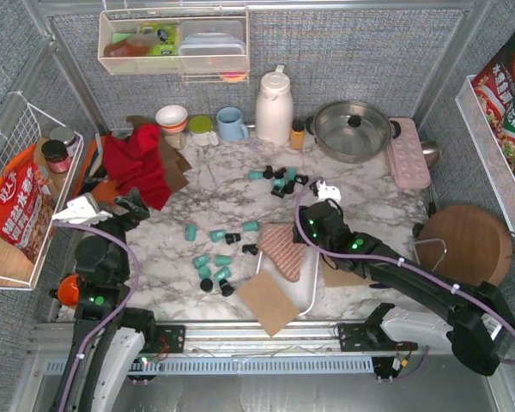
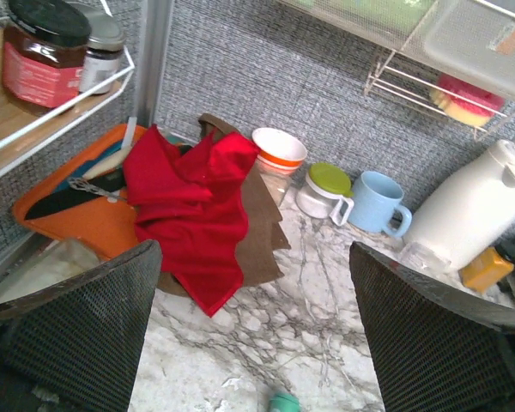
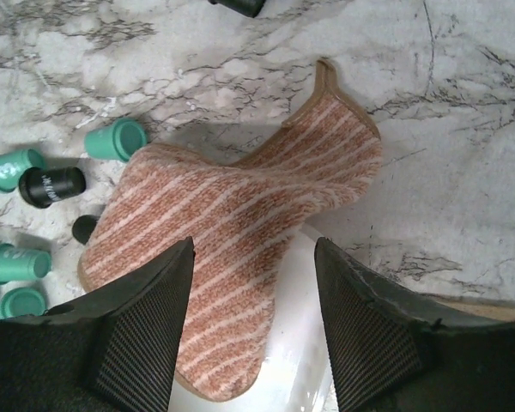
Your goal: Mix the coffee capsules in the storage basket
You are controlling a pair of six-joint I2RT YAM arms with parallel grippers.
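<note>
Teal and black coffee capsules lie loose on the marble in two clusters, one at the middle back (image 1: 279, 178) and one left of the basket (image 1: 216, 262). The white storage basket (image 1: 307, 287) is partly covered by a pink striped cloth (image 1: 283, 247) and a brown square mat (image 1: 270, 302). My right gripper (image 1: 307, 230) is open and empty just above the basket's far end; its wrist view shows the gripper (image 3: 253, 249) over the striped cloth (image 3: 240, 206) and the basket's white floor (image 3: 335, 343), with capsules (image 3: 116, 139) to the left. My left gripper (image 1: 130, 209) (image 2: 253, 257) is open and empty; a teal capsule (image 2: 283, 402) lies below it.
A red cloth (image 1: 137, 167) on a brown one lies at back left. A bowl (image 1: 172, 118), a blue mug (image 1: 232, 124), a white thermos (image 1: 275, 107), a lidded pot (image 1: 352, 129) and a pink tray (image 1: 408, 153) line the back. A round wooden board (image 1: 468, 245) is at right, a wire basket (image 1: 26, 197) at left.
</note>
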